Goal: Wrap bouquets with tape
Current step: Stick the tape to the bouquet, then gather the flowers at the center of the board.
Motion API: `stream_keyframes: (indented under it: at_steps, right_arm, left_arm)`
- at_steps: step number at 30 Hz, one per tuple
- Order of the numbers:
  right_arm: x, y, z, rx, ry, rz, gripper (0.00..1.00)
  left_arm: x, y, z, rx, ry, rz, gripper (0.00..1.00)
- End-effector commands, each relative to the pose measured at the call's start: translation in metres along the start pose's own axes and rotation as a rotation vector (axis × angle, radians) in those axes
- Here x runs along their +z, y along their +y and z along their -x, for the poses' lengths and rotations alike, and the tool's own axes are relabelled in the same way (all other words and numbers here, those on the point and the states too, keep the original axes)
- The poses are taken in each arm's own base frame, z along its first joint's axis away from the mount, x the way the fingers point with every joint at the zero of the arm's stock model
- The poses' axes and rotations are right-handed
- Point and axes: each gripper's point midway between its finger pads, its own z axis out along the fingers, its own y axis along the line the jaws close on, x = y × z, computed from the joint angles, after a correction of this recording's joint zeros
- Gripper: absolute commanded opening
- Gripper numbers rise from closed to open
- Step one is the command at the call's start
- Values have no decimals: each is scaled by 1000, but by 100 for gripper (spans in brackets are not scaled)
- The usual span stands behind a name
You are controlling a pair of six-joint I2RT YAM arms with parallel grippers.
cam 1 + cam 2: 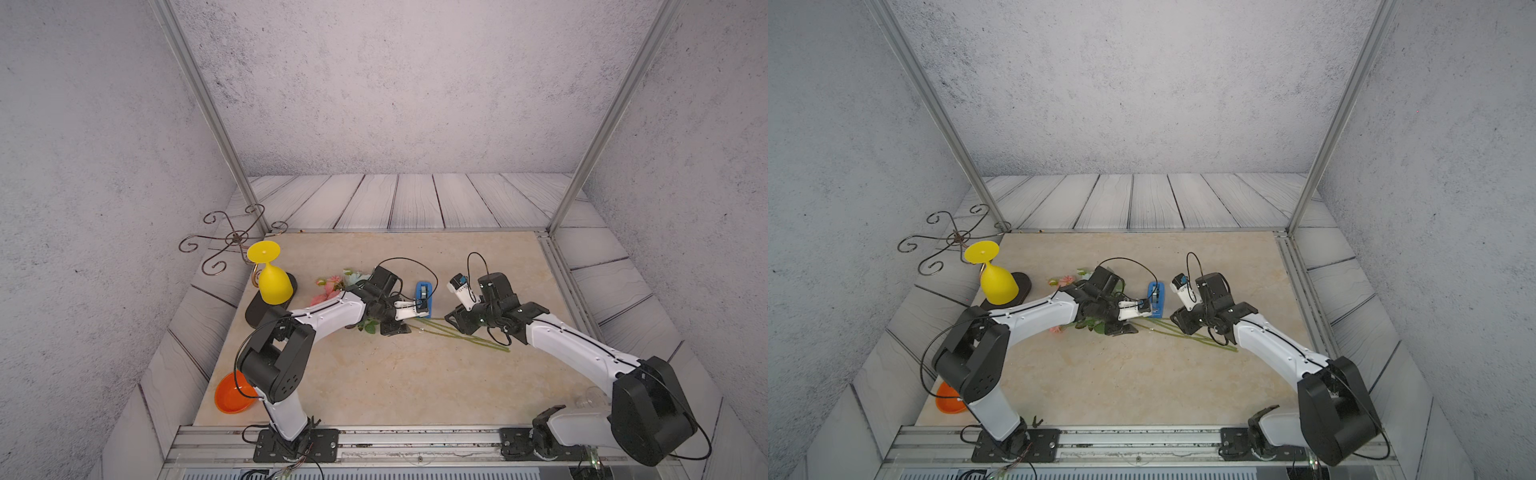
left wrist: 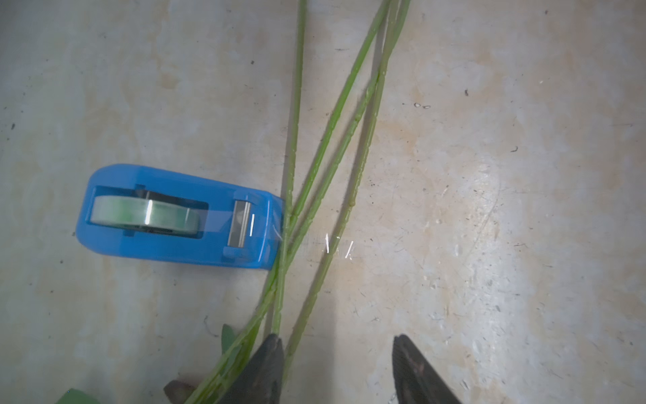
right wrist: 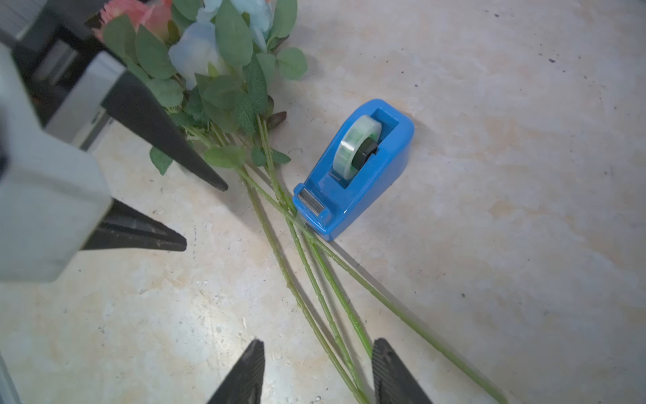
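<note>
Left gripper (image 2: 337, 353) and right gripper (image 3: 318, 349) are open, empty; squeeze stems (image 2: 297, 105) together (they fan out) at six o'clock of tape (image 1: 424, 296).

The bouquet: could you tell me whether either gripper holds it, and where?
Nothing is held: the left gripper and right gripper are open, and the bouquet lies loose on the table.

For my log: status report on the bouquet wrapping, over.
Left tool open, right tool open, both low over stems. Bouquet flat on table, stems fanned. Tape dispenser cutter end against stems.
</note>
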Motion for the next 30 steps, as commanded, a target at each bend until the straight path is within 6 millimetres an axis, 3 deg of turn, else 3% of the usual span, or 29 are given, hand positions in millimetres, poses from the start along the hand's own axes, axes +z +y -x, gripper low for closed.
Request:
stream_keyframes:
  at_steps: [1,7,11,14,24,30]
  right_arm:
    - [7,3,-9,-111,25,24,52]
    - [4,5,-6,-123,23,35,52]
    - [2,8,-9,-108,27,50,52]
    - [0,10,-11,-102,25,52,52]
    - [-3,10,-16,-101,54,52,52]
    - [-1,12,-21,-87,65,65,52]
  left_arm:
    - [10,-3,6,104,-44,-26,52]
    - [16,-15,-14,124,47,-112,49]
    - [20,5,-10,139,12,26,50]
    - [25,15,-23,165,78,63,50]
    - [36,18,-29,185,129,3,50]
    - [41,33,-31,206,153,59,50]
